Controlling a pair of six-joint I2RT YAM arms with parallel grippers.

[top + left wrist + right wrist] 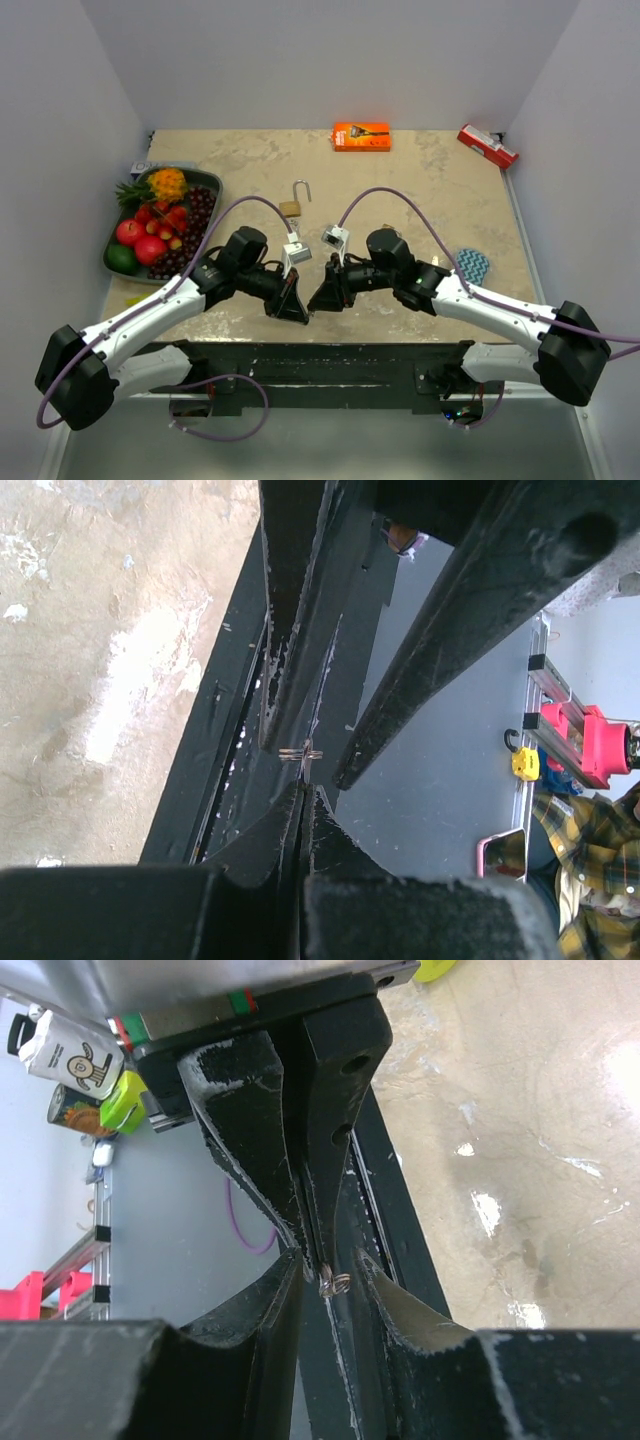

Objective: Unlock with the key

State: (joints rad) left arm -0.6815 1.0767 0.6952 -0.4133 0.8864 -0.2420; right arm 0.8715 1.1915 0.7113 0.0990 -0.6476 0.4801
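— So, nearest first, lower centre of the top view?
— There, the left gripper [301, 798] pressed together, pinching a small key [300, 752] at its tips, nose to nose with the right gripper [332, 1260] above the table's near edge.
— And the right one?
— Narrowed but parted, one finger either side of the key; touching or not, impossible to say.
— Now the padlock?
— Up-frame of both grippers, near them, a shade toward the left arm's side: padlock [291, 209] lying flat on the table [430, 200], apart from the key. Long axis running up-frame with a slight lean right, shackle [300, 189] at the far end.
— For the coming move?
— Probably handing the key over to the right gripper. Keyhole too small to make out.
— Surface and room?
— Mottled beige, hard-looking, flat. Tray [208, 178] of fruit [150, 240] at left, orange box [361, 136] upper centre, blue patterned cloth [471, 266] at right. Plain pale walls [320, 60] on three sides.
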